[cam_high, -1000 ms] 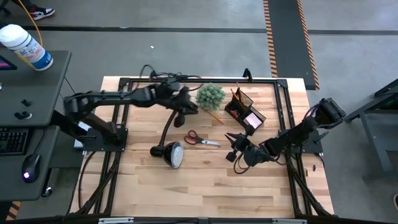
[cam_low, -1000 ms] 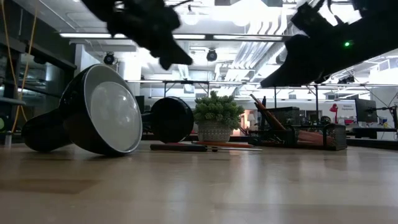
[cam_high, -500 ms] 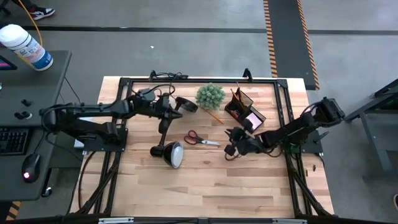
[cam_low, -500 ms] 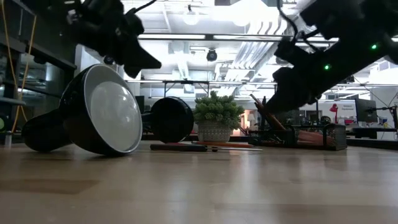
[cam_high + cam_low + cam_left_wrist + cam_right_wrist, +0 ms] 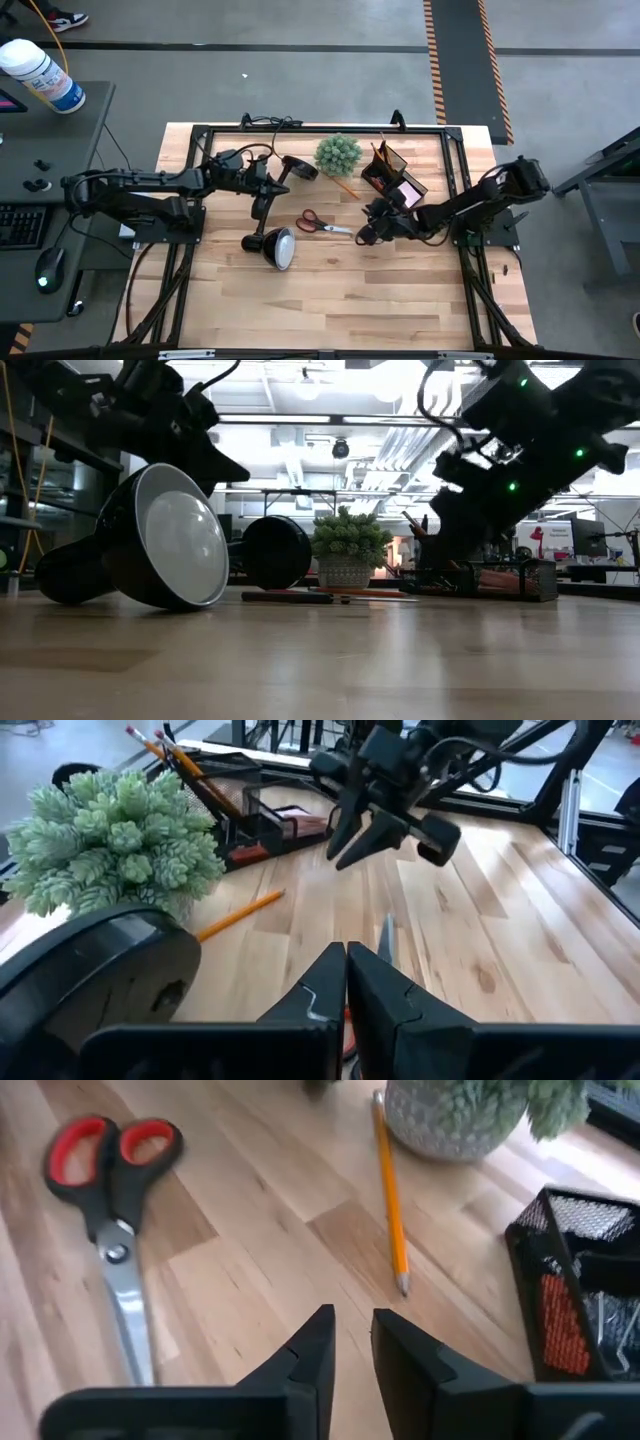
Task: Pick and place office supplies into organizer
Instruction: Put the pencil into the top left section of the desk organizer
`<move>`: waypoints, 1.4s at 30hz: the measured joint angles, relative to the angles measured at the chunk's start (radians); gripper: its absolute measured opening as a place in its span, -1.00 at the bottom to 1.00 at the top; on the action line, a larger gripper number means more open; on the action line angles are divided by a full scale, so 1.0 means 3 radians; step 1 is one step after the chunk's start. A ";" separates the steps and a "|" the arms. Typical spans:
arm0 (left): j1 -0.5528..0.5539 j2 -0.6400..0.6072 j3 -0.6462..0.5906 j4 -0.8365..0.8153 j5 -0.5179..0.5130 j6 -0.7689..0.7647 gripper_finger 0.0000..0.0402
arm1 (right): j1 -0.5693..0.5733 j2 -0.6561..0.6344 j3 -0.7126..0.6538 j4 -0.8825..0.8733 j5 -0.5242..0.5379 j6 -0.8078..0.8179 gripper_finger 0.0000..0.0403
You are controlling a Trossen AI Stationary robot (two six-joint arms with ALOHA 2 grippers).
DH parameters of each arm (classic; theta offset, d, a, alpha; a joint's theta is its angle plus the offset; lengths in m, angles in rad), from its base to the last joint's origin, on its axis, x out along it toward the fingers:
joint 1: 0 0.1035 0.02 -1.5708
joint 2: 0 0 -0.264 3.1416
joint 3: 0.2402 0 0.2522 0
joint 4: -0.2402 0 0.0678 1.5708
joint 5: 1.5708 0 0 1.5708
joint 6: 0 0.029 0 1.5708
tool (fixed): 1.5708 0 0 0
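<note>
The dark mesh rectangular organizer [image 5: 393,176] is sitting near the wooden surface's [image 5: 330,300] far edge, holding upright orange pencils [image 5: 168,748] and a pink sticky-note pad [image 5: 407,190]. The red-handled scissors [image 5: 322,223] and one loose orange pencil [image 5: 390,1190] are lying flat outside it. The right end effector [image 5: 368,234] is hovering beside the scissors, fingers slightly apart and holding nothing. The left end effector [image 5: 346,982] is hanging over the black lamp's neck [image 5: 263,208], fingers pressed together.
</note>
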 joint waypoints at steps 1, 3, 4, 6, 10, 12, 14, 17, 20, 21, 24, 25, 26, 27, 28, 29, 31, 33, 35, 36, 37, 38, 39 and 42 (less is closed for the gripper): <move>0.0000 0.0000 -0.0013 0.0015 0.0000 0.0002 -0.99 | -0.0021 0.0041 -0.0001 0.0023 -0.0014 0.0000 -0.66; 0.0000 0.0001 -0.0022 0.0013 0.0000 0.0004 -0.99 | -0.0061 0.0135 -0.0001 0.0085 -0.0019 -0.0002 -0.59; 0.0000 0.0001 -0.0022 0.0015 -0.0001 0.0005 -0.99 | -0.0078 0.0191 -0.0001 0.0121 -0.0008 -0.0006 -0.56; 0.0000 0.0001 -0.0023 0.0015 0.0000 0.0006 -0.99 | -0.0118 0.0296 -0.0001 0.0217 0.0020 -0.0034 -0.49; 0.0000 0.0001 -0.0022 0.0018 0.0000 0.0025 -0.99 | -0.0209 0.0482 -0.0003 0.0365 0.0062 -0.0093 -0.40; 0.0000 0.0001 -0.0022 0.0016 0.0000 0.0037 -0.99 | -0.0265 0.0560 -0.0004 0.0415 0.0068 -0.0102 -0.38; 0.0000 0.0001 -0.0023 0.0015 0.0000 0.0043 -0.99 | -0.0324 0.0625 -0.0004 0.0498 0.0034 -0.0103 -0.38; 0.0000 0.0001 -0.0023 0.0014 0.0000 0.0043 -0.99 | -0.0422 0.0710 -0.0003 0.0696 -0.0061 -0.0118 -0.38; 0.0000 0.0003 -0.0022 0.0012 0.0004 0.0043 -0.99 | -0.0510 0.0782 -0.0001 0.0880 -0.0165 -0.0178 -0.37; 0.0000 0.0003 -0.0023 0.0009 0.0004 0.0043 -0.99 | -0.0536 0.0799 0.0001 0.0916 -0.0195 -0.0181 -0.37; 0.0000 0.0003 -0.0023 0.0001 0.0005 0.0043 -0.99 | -0.0596 0.0820 0.0001 0.0965 -0.0225 -0.0188 -0.37; 0.0000 0.0003 -0.0022 0.0001 0.0005 0.0043 -0.99 | -0.0611 0.0820 0.0001 0.0963 -0.0235 -0.0190 -0.37; 0.0000 0.0003 -0.0022 0.0001 0.0005 0.0043 -0.99 | -0.0627 0.0820 0.0001 0.0964 -0.0258 -0.0203 -0.37; 0.0000 0.0003 -0.0022 -0.0001 0.0005 0.0043 -0.99 | -0.0645 0.0820 0.0005 0.0967 -0.0270 -0.0206 -0.37; 0.0000 0.0004 -0.0022 -0.0001 0.0006 0.0042 -0.99 | -0.0658 0.0820 0.0006 0.0967 -0.0282 -0.0213 -0.37; 0.0000 0.0004 -0.0023 -0.0001 0.0006 0.0043 -0.99 | -0.0669 0.0820 0.0006 0.0964 -0.0292 -0.0215 -0.37; 0.0000 0.0004 -0.0023 -0.0002 0.0006 0.0042 -0.99 | -0.0692 0.0820 0.0006 0.0958 -0.0307 -0.0214 -0.37; 0.0000 0.0004 -0.0023 -0.0002 0.0006 0.0041 -0.99 | -0.0702 0.0820 0.0006 0.0964 -0.0332 -0.0215 -0.37; 0.0000 0.0004 -0.0023 -0.0003 0.0006 0.0041 -0.99 | -0.0703 0.0820 0.0006 0.0963 -0.0347 -0.0192 -0.37; 0.0000 0.0004 -0.0022 -0.0003 0.0007 0.0041 -0.99 | -0.0699 0.0820 0.0006 0.0962 -0.0352 -0.0172 -0.37; 0.0000 0.0004 -0.0022 -0.0003 0.0008 0.0041 -0.99 | -0.0691 0.0820 0.0007 0.0962 -0.0354 -0.0155 -0.37; 0.0000 0.0004 -0.0022 -0.0003 0.0008 0.0041 -0.99 | -0.0680 0.0821 0.0008 0.0964 -0.0349 -0.0142 -0.37; 0.0000 0.0004 -0.0023 -0.0003 0.0008 0.0041 -0.99 | -0.0667 0.0822 0.0007 0.0970 -0.0336 -0.0135 -0.37; 0.0000 0.0004 -0.0023 -0.0003 0.0008 0.0041 -0.99 | -0.0604 0.0826 0.0001 0.1000 -0.0279 -0.0047 -0.37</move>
